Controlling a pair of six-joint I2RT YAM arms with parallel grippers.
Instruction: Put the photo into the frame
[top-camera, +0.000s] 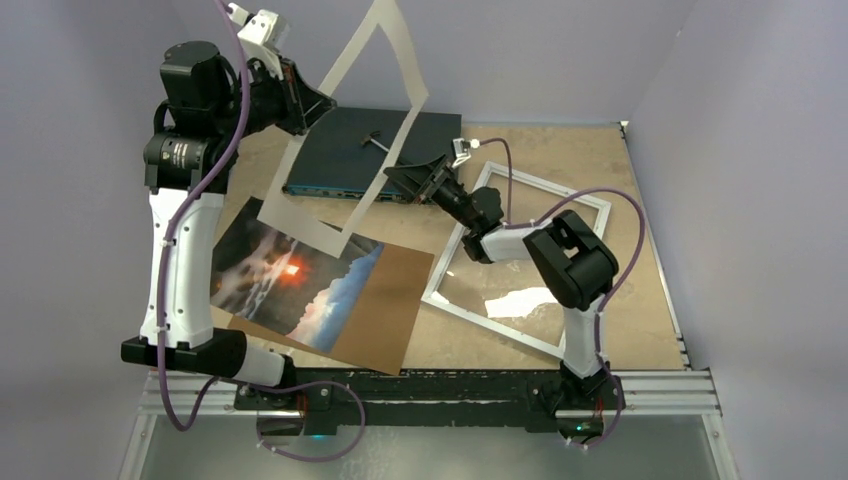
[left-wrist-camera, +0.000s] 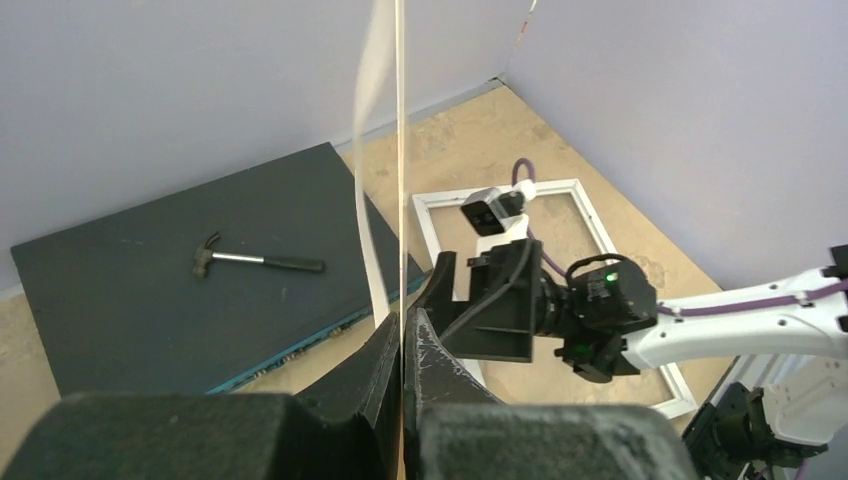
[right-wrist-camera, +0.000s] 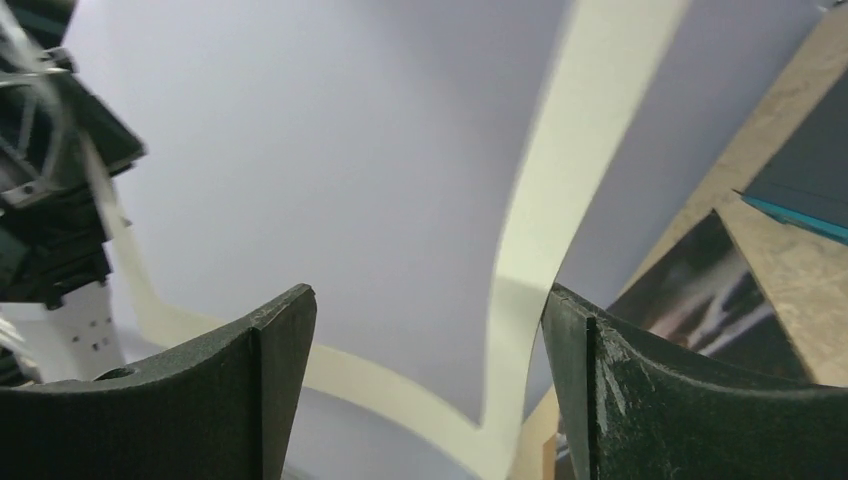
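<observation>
Two claws are at the white cut-out card mat (left-wrist-camera: 372, 80), so I'd call this clearing prep. Nearest, the glossy dark-cloud photo with an orange glow (top-camera: 290, 280) lies on a plain brown board (top-camera: 390, 300), with the thin white glass-paned frame (top-camera: 480, 319) flat just beside it. Further back, the left gripper (left-wrist-camera: 402, 330) pinches the mat aloft and the right gripper (right-wrist-camera: 428, 310) gapes around its edge. Next, probably: park the mat, then fetch the photo.

The tan counter (top-camera: 540, 150) carries a dark flat box (top-camera: 340, 150) at twelve o'clock and the frame (top-camera: 480, 318) at three. The photo (top-camera: 290, 280) at eight overlaps a brown board (top-camera: 395, 300) at six.

Top cam overhead; wrist cams close, share mat (right-wrist-camera: 585, 130).
</observation>
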